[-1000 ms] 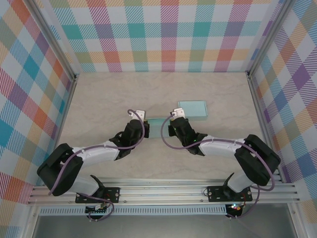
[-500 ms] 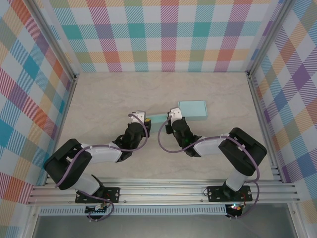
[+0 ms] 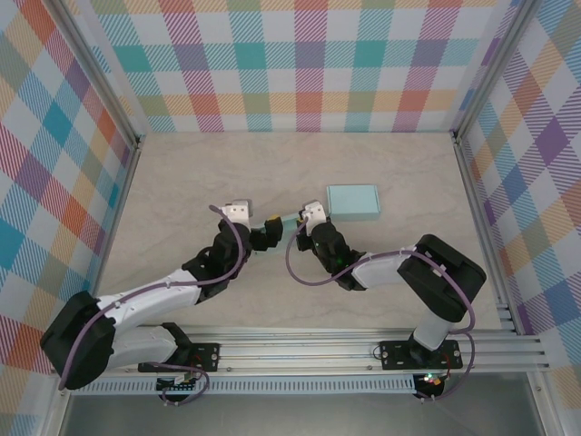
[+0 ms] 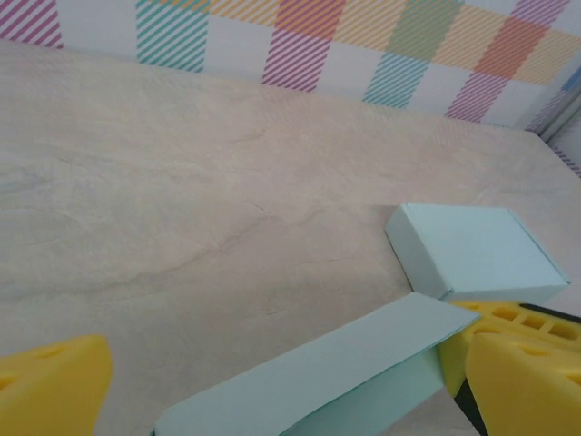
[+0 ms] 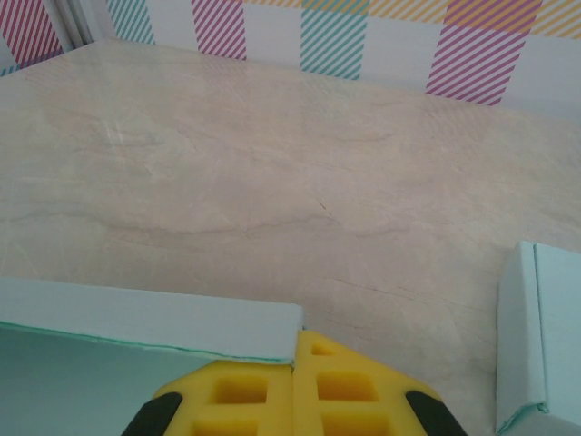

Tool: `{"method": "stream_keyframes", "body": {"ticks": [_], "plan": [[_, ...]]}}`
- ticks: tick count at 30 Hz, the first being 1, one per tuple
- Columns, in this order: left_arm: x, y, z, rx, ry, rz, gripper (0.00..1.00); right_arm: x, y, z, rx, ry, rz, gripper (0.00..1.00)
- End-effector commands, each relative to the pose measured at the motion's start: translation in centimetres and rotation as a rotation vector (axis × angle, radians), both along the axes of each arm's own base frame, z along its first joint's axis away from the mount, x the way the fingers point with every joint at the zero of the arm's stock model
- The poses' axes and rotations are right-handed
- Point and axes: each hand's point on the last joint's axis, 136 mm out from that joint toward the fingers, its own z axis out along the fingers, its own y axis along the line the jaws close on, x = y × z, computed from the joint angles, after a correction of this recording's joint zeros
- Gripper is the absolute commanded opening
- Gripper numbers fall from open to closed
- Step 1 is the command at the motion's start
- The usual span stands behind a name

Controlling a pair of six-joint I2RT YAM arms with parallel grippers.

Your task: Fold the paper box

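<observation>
Left gripper has opened, paper box loose between its fingers; right gripper alone pinches the edge, so the sheet may slip.

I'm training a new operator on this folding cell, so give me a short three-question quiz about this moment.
1. True or false: the left tool stands open.
2. Fill in: the closed box rests on the ___.
3. What does the right tool pinch? A) the closed box B) the unfolded paper box C) nothing

Key: 1 true; 2 table; 3 B.
</observation>
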Motion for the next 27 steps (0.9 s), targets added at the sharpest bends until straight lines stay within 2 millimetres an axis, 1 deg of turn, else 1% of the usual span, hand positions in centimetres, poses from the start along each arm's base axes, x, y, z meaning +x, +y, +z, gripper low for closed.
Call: {"method": "stream_keyframes", "body": {"ticks": [1,4,7,10,12,14,18,22,24,25,27], "plan": [[-0.5,1.8,0.4,-0.059,0.093,0.11,1.0,-0.8,0.3,-1.0,-0.036,0.037,0.033,0.0],[-0.7,3.1,0.1,-0.09,0.163,0.173,1.0,-0.8,0.3,-0.8,-0.042,0.039,0.035,0.05],[-0.7,3.7,-1.1,-0.119,0.217,0.192,1.0,-0.9,0.3,-0.7,-0.043,0.04,0.035,0.11],[-0.5,4.1,-2.4,-0.126,0.248,0.212,1.0,-1.0,0.3,-0.5,-0.041,0.038,0.036,0.24],[-0.4,4.0,-3.2,-0.123,0.253,0.21,1.0,-1.1,0.3,-0.2,-0.04,0.036,0.039,0.37],[-0.2,3.9,-4.0,-0.112,0.257,0.21,1.0,-1.3,0.3,0.0,-0.04,0.037,0.042,0.44],[0.3,3.5,-4.9,-0.08,0.268,0.208,1.0,-1.5,0.3,1.0,-0.033,0.026,0.047,0.52],[0.4,3.2,-5.5,-0.078,0.282,0.202,1.0,-1.7,0.1,1.9,-0.03,0.022,0.05,0.56],[0.3,3.4,-6.1,-0.077,0.288,0.21,1.0,-1.9,0.0,2.8,-0.014,0.011,0.054,0.57],[0.3,3.4,-6.2,-0.083,0.288,0.213,1.0,-2.2,-0.2,2.6,-0.028,0.025,0.057,0.58],[0.1,3.5,-6.7,-0.088,0.293,0.215,1.0,-2.4,-0.4,3.3,-0.015,0.022,0.06,0.59]]}}
